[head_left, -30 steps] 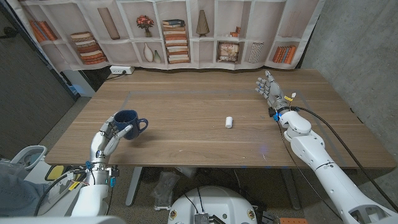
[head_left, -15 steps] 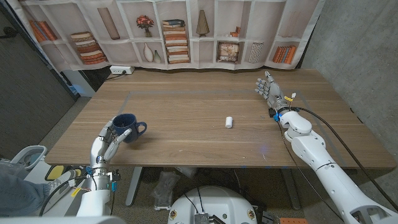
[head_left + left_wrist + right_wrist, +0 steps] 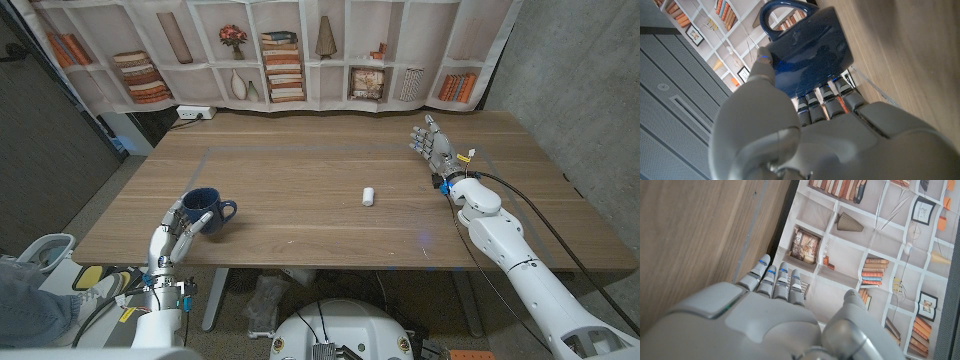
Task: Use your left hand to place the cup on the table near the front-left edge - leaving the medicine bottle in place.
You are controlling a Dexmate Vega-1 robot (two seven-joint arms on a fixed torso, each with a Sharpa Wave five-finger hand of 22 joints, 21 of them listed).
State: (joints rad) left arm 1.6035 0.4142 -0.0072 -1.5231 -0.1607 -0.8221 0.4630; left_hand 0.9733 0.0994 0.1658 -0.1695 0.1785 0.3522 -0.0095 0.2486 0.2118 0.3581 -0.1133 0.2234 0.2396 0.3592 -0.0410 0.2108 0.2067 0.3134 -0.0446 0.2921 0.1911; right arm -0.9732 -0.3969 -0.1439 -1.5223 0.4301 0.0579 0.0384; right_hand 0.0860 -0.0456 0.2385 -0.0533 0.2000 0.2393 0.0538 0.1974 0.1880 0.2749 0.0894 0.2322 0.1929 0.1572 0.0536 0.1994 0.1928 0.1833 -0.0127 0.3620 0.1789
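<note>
Our left hand (image 3: pixel 180 228) grips one blue cup (image 3: pixel 204 208) near the table's front-left edge; our right hand (image 3: pixel 432 146) stands apart, fingers spread, holding nothing; one white medicine bottle (image 3: pixel 368 195) lies mid-table, bare wood (image 3: pixel 300 170) all round it; a bookshelf backdrop (image 3: pixel 280 55) hangs behind.

dark blue cup (image 3: pixel 205 206), white medicine bottle (image 3: pixel 368 195)
</note>
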